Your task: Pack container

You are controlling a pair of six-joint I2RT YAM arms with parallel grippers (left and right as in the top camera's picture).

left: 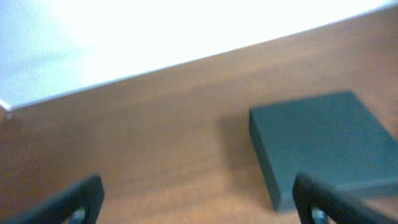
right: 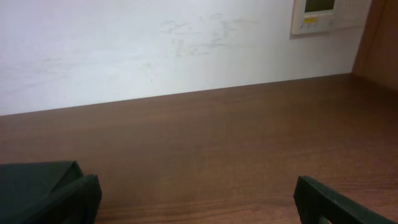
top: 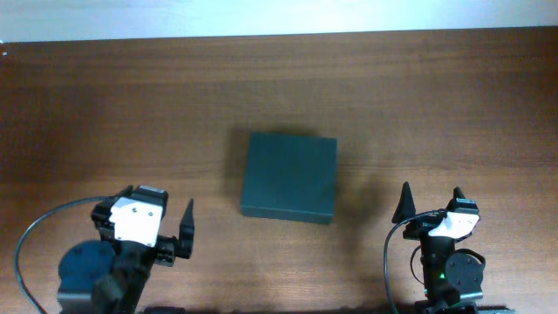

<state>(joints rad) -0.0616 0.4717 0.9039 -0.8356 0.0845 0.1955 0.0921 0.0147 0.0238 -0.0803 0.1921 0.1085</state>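
The container (top: pixel 289 177) is a dark green-black rectangular box lying flat and closed at the middle of the wooden table. It also shows at the right of the left wrist view (left: pixel 323 140) and at the lower left corner of the right wrist view (right: pixel 31 186). My left gripper (top: pixel 155 222) is open and empty, near the front edge, to the left of the box (left: pixel 199 202). My right gripper (top: pixel 431 202) is open and empty, near the front edge, to the right of the box (right: pixel 199 202).
The brown wooden table (top: pixel 418 96) reaches to a white wall at the back (right: pixel 155 43). A wall panel (right: pixel 317 15) hangs at the upper right. A black cable (top: pixel 35 235) loops by the left arm base.
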